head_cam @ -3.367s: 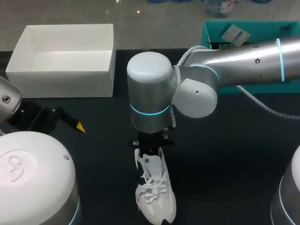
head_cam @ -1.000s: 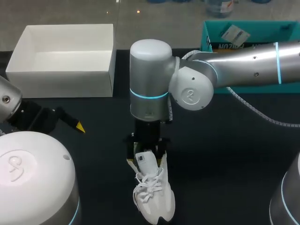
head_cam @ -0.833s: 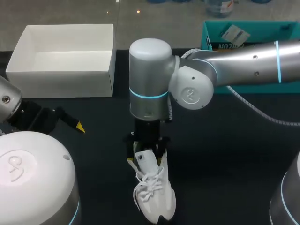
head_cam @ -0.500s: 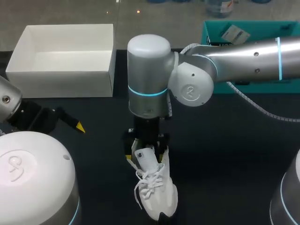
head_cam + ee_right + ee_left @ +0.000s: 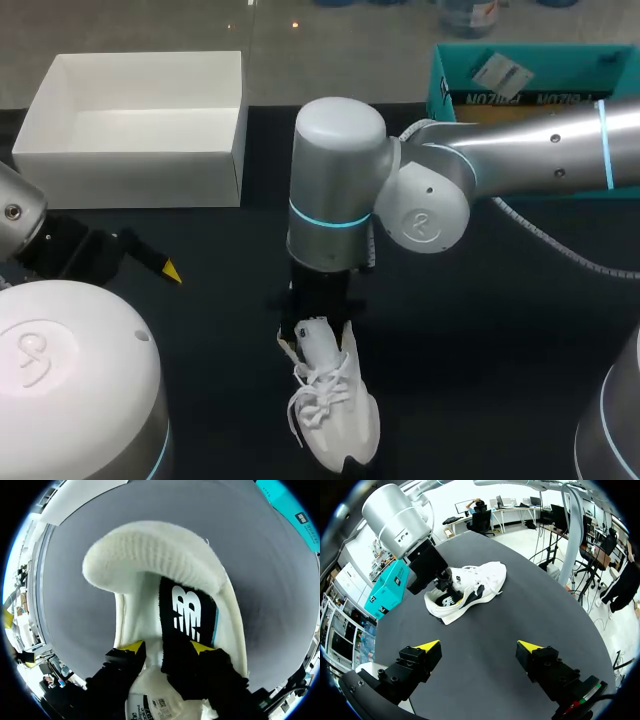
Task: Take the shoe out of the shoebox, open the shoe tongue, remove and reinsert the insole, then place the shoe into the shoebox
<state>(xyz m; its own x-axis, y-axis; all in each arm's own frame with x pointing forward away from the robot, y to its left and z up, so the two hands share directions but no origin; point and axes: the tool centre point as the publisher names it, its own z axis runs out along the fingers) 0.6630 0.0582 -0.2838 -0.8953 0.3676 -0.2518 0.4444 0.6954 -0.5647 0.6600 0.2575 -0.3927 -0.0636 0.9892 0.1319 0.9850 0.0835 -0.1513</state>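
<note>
1. Shoe (image 5: 330, 405) location: out of the shoebox (image 5: 130, 150), resting on the black bench (image 5: 500, 330) with its toe toward the robot's side, well apart from the box. The box shows nothing inside it (the first step, removal from the box, reads as done).
2. Tongue (image 5: 145, 707) status: in the right wrist view it lies pushed forward beneath the wrist, and the shoe's opening is exposed. This step is judged complete or nearly so.
3. Insole (image 5: 187, 615) status: the black insole sits inside the shoe, between the heel collar (image 5: 150, 555) and the tongue. It is not yet out. Removing it is judged to be the step in hand.
4. Right gripper (image 5: 167, 650): positioned directly over the shoe's opening, pointing down into it. Its fingers (image 5: 131, 647) stand narrowly apart. One tip lies over the insole, the other over the white lining just beside it. No clamp on the insole from two sides is visible.
5. Left gripper (image 5: 479, 647): held well above bare bench at the robot's left, well apart from the shoe, fingers wide and holding nothing.
6. Remaining work: extract the insole, reinsert it flat, then return the shoe to the shoebox. Less than half of the sequence is judged complete.
</note>
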